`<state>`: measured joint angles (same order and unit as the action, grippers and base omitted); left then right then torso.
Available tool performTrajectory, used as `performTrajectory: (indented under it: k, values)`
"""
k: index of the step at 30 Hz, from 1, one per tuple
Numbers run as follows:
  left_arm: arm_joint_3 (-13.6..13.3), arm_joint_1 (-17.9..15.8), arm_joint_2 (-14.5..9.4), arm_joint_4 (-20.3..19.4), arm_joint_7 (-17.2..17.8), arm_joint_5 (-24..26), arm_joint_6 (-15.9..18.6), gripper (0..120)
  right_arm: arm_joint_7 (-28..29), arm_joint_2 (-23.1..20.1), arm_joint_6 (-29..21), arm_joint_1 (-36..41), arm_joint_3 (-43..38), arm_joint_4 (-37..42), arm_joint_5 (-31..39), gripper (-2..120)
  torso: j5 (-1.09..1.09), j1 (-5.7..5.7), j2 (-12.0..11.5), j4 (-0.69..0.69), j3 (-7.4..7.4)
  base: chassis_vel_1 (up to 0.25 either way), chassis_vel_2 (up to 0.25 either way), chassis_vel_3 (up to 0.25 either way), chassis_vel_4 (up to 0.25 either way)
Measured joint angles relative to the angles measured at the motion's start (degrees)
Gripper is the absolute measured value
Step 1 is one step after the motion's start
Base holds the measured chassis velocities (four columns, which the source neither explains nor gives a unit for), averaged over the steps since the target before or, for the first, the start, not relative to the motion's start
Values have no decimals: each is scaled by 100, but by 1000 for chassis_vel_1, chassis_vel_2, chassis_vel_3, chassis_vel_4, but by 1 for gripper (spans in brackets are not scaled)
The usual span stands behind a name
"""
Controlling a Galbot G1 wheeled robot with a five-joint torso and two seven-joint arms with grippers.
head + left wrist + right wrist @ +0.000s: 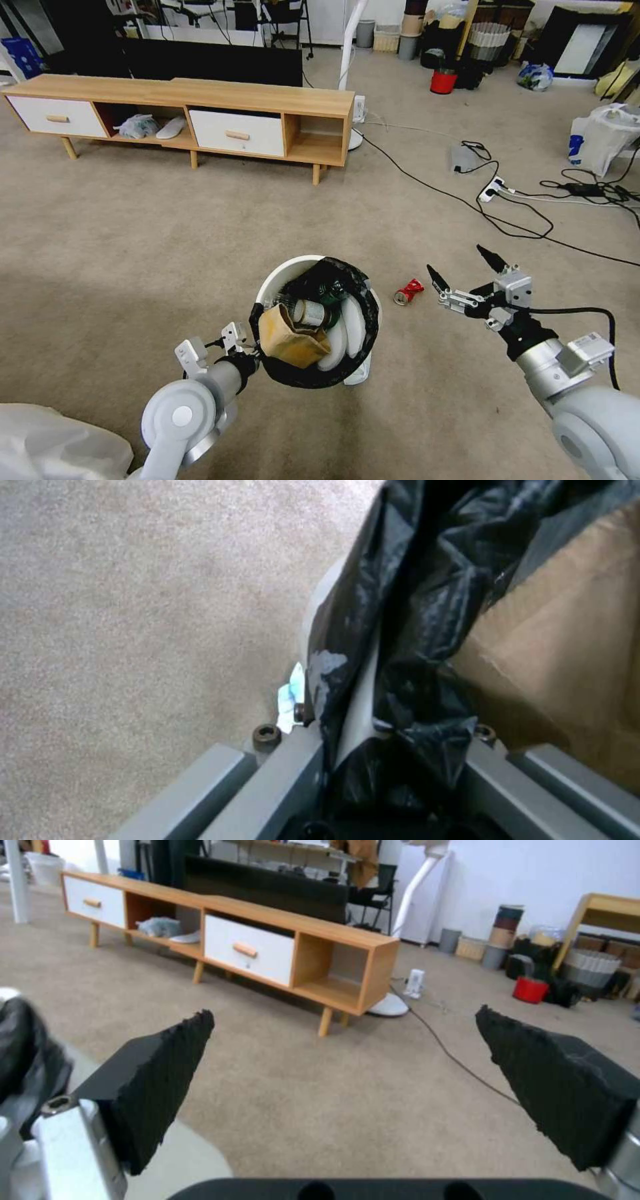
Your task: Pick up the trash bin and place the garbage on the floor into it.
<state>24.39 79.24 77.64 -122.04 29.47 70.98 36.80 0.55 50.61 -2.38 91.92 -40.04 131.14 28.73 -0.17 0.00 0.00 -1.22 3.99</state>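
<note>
left gripper: clamped on the near rim of the trash bin, pinching black liner and white wall together; bin held above the carpet.
right gripper: fingers spread wide, empty, hovering near the crushed red can.
step: next piece on the floor looks to be the can, just right of the bin.
how: drop straight over the can, close across its narrow dented waist; keep bin level.
bin contents: brown paper carton, green can, white pieces.
materials: rigid smooth plastic, crinkly glossy bag, thin creased metal, short-pile carpet.
</note>
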Motion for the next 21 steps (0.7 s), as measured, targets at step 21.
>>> performTrajectory:
  k: [21]
  values:
    - [159,-116,106,-72,-48,-44,6,0,-82,197,95,209,-100,18,-151,100,0,0,0,-2,0,0,0,0,0]
